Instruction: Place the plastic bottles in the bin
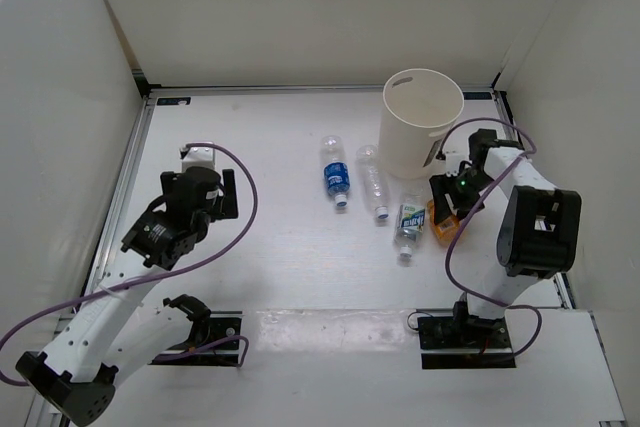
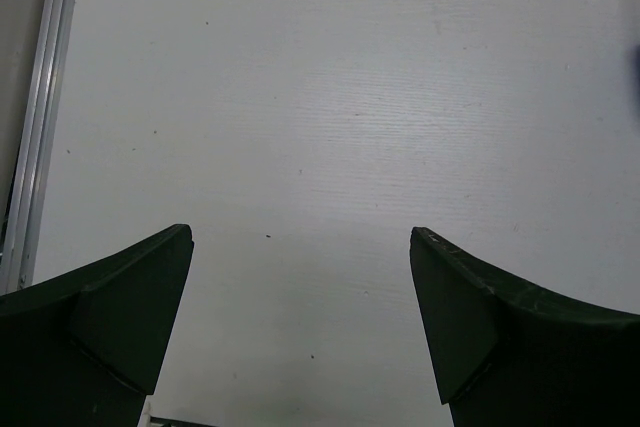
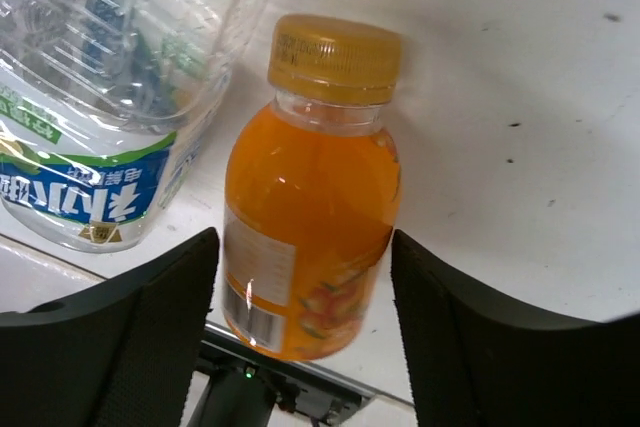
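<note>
Orange bottle (image 3: 312, 207) is lying on its side on the surface (image 1: 290, 277), just in front of the bin (image 1: 405, 152) and on the right arm's side. Its long axis is running straight away from the right wrist, with the yellow cap (image 3: 335, 55) pointing away and the base nearest the camera. The right tool (image 3: 302, 245) is straddling the body, jaws spread with one on each side and neither visibly touching it (released, gripping nothing).

The bottle with the green-white label (image 3: 90, 147) is lying just beside the orange one; whether the two are touching cannot be told. The plain clear bottle (image 1: 374, 185) and the blue-label bottle (image 1: 337, 177) are lying farther left, between the two arms.

The bin is standing upright, mouth open to the top, and no bottle is showing inside it; all four are lying on the surface.

The left tool (image 2: 300, 237) is hovering well apart over bare surface, jaws likewise spread and gripping nothing.

Judged from this, the right arm is the one placed to act. Its jaws are already set across the bottle's width, so closing looks like the next call, with the neighbouring bottle crowding one jaw.
</note>
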Available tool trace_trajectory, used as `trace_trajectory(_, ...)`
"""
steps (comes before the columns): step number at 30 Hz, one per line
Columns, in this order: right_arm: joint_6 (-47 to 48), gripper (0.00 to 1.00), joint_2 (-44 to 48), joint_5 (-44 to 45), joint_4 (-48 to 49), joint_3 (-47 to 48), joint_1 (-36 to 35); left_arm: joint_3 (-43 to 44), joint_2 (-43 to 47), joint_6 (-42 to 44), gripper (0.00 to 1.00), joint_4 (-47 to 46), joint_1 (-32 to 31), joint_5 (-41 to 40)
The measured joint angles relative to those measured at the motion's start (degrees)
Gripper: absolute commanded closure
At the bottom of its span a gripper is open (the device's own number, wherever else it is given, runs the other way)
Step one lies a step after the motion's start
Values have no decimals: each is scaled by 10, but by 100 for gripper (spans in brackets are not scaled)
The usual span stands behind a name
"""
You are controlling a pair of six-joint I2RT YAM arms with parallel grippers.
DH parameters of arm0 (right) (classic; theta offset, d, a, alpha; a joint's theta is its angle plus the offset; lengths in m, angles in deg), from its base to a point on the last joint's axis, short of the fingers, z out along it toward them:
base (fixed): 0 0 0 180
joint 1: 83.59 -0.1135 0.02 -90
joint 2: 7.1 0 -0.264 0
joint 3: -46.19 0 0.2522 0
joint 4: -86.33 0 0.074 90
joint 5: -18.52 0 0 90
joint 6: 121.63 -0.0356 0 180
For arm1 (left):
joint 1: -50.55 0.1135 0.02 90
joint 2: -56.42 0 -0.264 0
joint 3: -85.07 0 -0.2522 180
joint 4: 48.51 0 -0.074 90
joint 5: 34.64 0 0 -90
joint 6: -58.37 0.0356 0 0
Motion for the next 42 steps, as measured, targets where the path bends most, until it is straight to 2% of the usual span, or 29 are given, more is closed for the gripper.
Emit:
trace_trajectory(8,-20,32,-9,61,-31,3,-38,-4,18,-13,0,9,0,-6)
trace_trajectory(10,-29,38,-19,77,-38,5,-45,-4,23,-15,0,10,0,-10)
trace_trajectory(11,-33,38,-24,84,-45,9,-49,-4,24,-16,0,10,0,-11)
trace_trajectory(15,-42,52,-38,107,-66,23,-68,-4,26,-18,0,11,0,-12)
trace_trajectory(16,-43,62,-44,111,-72,28,-72,-4,26,-18,0,11,0,-12)
trace_trajectory(18,-47,72,-58,118,-87,42,-76,-4,27,-19,0,12,0,-12)
trace_trajectory(19,-48,83,-67,120,-96,51,-77,-4,28,-19,0,12,0,-12)
trace_trajectory(21,-50,98,-81,123,-110,64,-77,-7,31,-20,0,12,0,-14)
trace_trajectory(22,-50,100,-87,122,-116,70,-76,-9,34,-21,0,13,0,-15)
trace_trajectory(30,-54,100,-72,87,-149,76,-18,-15,53,-22,0,13,0,-21)
trace_trajectory(38,-35,100,90,48,-131,53,19,-23,46,-23,0,6,0,-24)
trace_trajectory(39,-34,94,104,45,-131,51,17,-23,41,-23,0,4,0,-24)
trace_trajectory(40,-35,85,110,43,-132,51,15,-23,37,-22,0,1,0,-24)
trace_trajectory(41,-37,71,109,41,-132,51,13,-23,31,-22,0,-2,0,-23)
trace_trajectory(42,-40,64,100,38,-132,51,12,-23,24,-22,0,-5,0,-22)
